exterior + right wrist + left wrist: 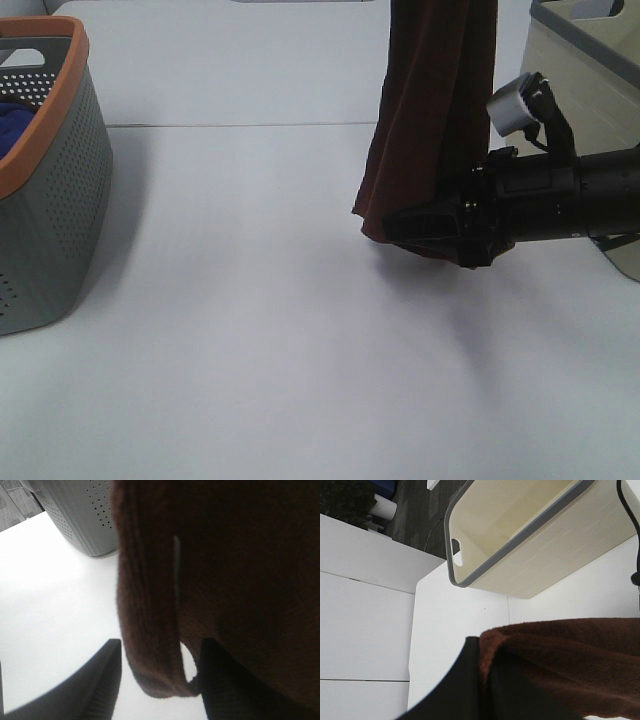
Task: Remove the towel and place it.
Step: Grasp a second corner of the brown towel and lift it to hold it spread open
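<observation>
Right gripper (392,232) is sitting partly open, jaws straddling the lowest corner of the towel (430,110); left gripper (482,675) above is pinching its top edge. I'm judging we're mid-removal: next, closing on that corner.

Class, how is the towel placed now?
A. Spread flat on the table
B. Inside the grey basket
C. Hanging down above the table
C: the towel hangs in vertical folds, its lower edge at the right gripper.
</observation>
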